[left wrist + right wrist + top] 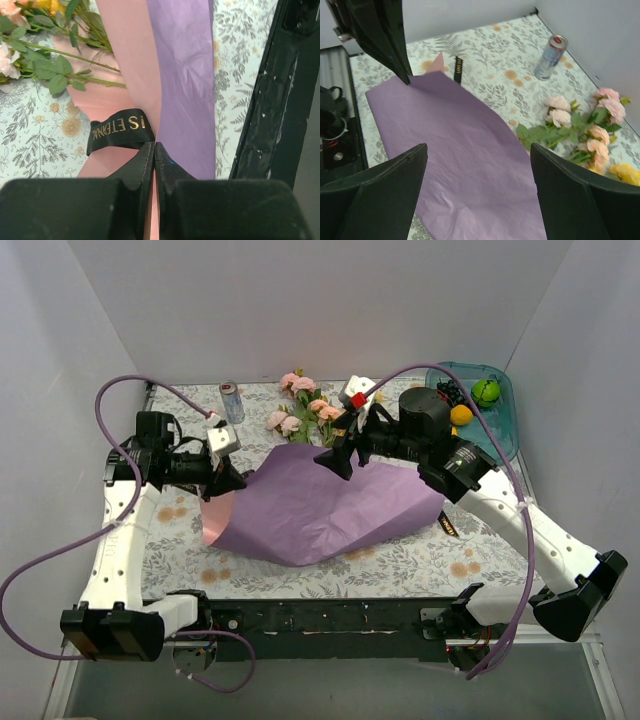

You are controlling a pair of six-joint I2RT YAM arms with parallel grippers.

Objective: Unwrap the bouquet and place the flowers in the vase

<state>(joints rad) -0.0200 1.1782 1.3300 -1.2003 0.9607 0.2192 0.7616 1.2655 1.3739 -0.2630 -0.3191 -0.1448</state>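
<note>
The bouquet is undone. Its purple paper sheet (320, 505) lies spread over the middle of the table, pink reverse (125, 65) showing at its left edge. My left gripper (228, 483) is shut on that left edge (154, 146), with the black gold-lettered ribbon (119, 131) just beyond its fingertips. The flowers (305, 405), pink and yellow on leafy green stems, lie loose on the table behind the sheet (580, 125). My right gripper (335, 462) hovers open above the sheet's far edge (478, 147), holding nothing. The vase is out of view.
A silver drink can (232, 400) stands at the back left. At the back right, a teal tray (503, 425) holds round fruit (486, 391). A short black strip (447, 525) lies under the right arm. White walls close in three sides.
</note>
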